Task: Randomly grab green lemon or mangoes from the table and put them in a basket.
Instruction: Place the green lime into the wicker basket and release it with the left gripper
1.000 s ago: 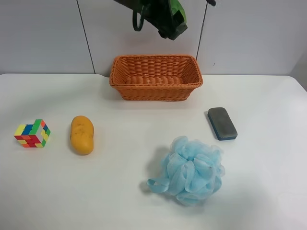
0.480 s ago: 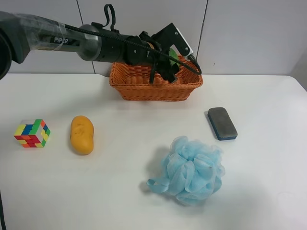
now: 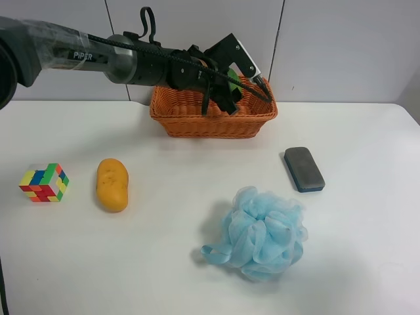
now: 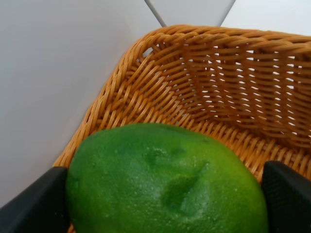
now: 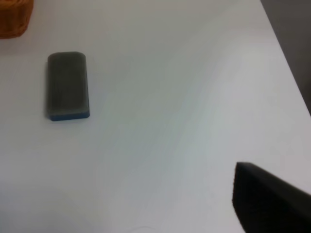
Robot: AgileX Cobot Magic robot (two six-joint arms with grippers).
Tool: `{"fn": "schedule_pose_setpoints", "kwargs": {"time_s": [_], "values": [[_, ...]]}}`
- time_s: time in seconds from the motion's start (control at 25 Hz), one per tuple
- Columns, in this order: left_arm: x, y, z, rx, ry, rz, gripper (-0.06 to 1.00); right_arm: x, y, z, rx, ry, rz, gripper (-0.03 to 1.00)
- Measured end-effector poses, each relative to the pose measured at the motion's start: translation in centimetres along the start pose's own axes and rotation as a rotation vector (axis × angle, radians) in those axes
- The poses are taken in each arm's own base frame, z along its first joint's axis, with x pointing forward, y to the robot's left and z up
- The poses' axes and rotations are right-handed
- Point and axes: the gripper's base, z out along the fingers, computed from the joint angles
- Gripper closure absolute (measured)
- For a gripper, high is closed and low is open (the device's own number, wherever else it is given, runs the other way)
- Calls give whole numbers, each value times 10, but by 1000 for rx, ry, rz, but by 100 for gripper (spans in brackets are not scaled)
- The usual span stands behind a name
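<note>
The left arm reaches from the exterior high view's left over the orange-brown wicker basket [image 3: 197,125]. My left gripper [image 3: 240,77] is shut on the green lemon [image 3: 233,81] and holds it over the basket, at about the height of its rim. In the left wrist view the green lemon [image 4: 165,179] sits between the two black fingers [image 4: 29,206], with the basket's woven wall [image 4: 214,82] right behind it. The yellow-orange mango [image 3: 112,184] lies on the white table [image 3: 164,275] at the left. Of my right gripper only one dark finger [image 5: 269,204] shows, above bare table.
A coloured puzzle cube [image 3: 44,182] stands left of the mango. A light blue bath pouf [image 3: 259,233] lies at the front middle. A grey block with a blue base [image 3: 304,168] lies at the right and also shows in the right wrist view [image 5: 67,85].
The left arm has come down from the top of the view with the green lemon, to about the basket's rim. In the last half second it barely moved. The things on the table have not moved.
</note>
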Motion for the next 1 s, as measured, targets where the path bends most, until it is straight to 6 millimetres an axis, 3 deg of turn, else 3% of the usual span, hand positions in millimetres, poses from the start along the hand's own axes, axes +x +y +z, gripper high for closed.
{"fn": "schedule_pose_setpoints", "kwargs": {"time_s": [0.08,0.28,0.68,0.84,1.0], "values": [[0,0,0,0,0,-9,20,0,0,0,0,0,0,-2],[0,1,0,-5,-5,-68,-2,0,0,0,0,0,0,-2],[-4,2,-4,7,6,-83,-5,0,0,0,0,0,0,-2],[-25,20,-30,35,31,-108,-5,0,0,0,0,0,0,-2],[-52,59,-85,75,96,-132,-4,0,0,0,0,0,0,-2]]}}
